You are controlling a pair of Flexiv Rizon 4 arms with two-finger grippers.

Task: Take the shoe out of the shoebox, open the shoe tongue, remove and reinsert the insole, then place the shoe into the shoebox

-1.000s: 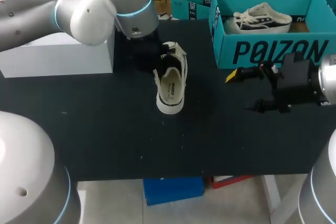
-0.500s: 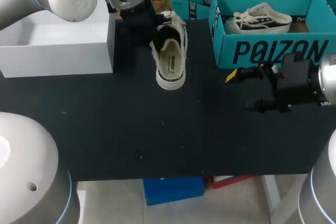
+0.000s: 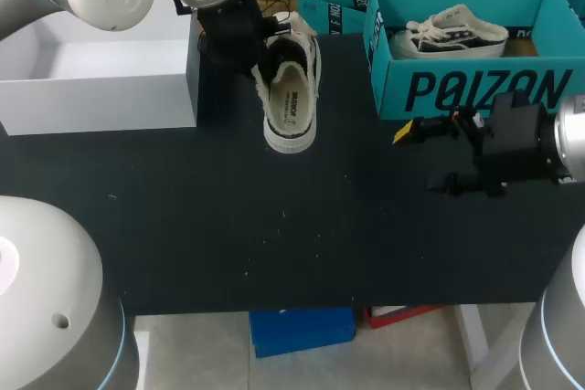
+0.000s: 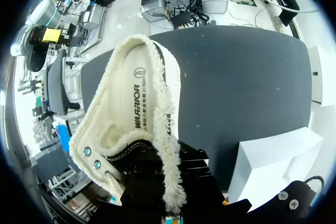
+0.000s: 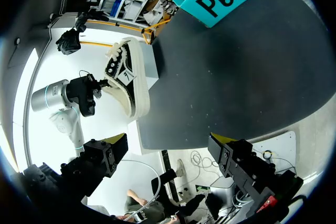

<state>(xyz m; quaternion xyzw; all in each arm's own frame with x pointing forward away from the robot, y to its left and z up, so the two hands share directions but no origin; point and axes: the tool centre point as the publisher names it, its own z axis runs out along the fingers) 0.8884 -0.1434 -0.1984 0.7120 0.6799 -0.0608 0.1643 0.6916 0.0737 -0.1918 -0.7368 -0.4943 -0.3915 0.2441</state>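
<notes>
Cream shoe (image 3: 291,102), upper middle of the frame and left of the teal shoebox (image 3: 475,90), is pinched at its front by the left gripper (image 3: 259,50), while the right gripper (image 5: 168,145) stands spread wide.

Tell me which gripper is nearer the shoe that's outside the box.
Left. The left gripper is shut on the shoe at its far end. The right gripper is open and well off to the shoe's right, in front of the teal box.
</notes>
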